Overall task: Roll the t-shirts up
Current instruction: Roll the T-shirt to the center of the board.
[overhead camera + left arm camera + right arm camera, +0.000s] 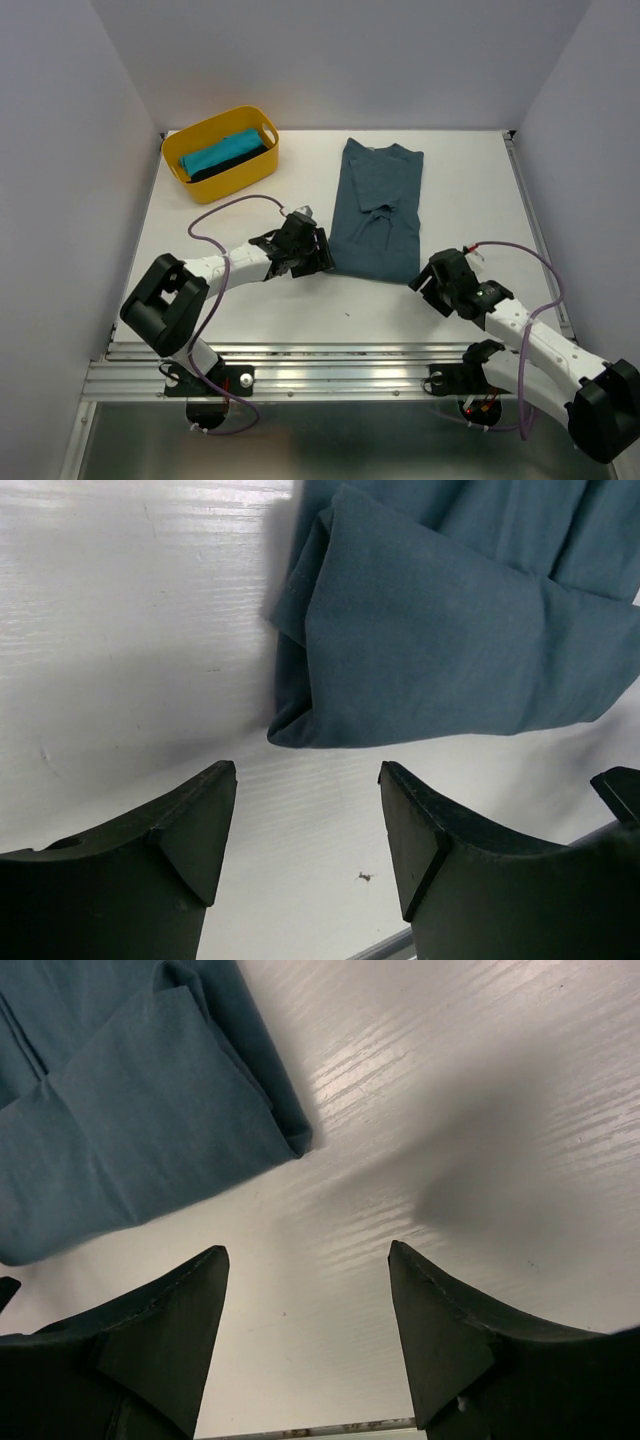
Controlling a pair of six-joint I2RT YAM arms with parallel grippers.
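A slate-blue t-shirt (378, 210) lies folded lengthwise into a long strip on the white table, its near hem towards the arms. My left gripper (322, 254) is open and empty just left of the shirt's near-left corner (290, 730). My right gripper (425, 283) is open and empty just right of the near-right corner (295, 1140). Neither touches the cloth. A turquoise t-shirt (220, 153) and a black one (238, 163) lie rolled in the yellow basket (255, 175).
The yellow basket stands at the table's back left corner. White walls close in the table on three sides. The metal rail (330, 378) runs along the near edge. Purple cables (225, 215) loop off both arms.
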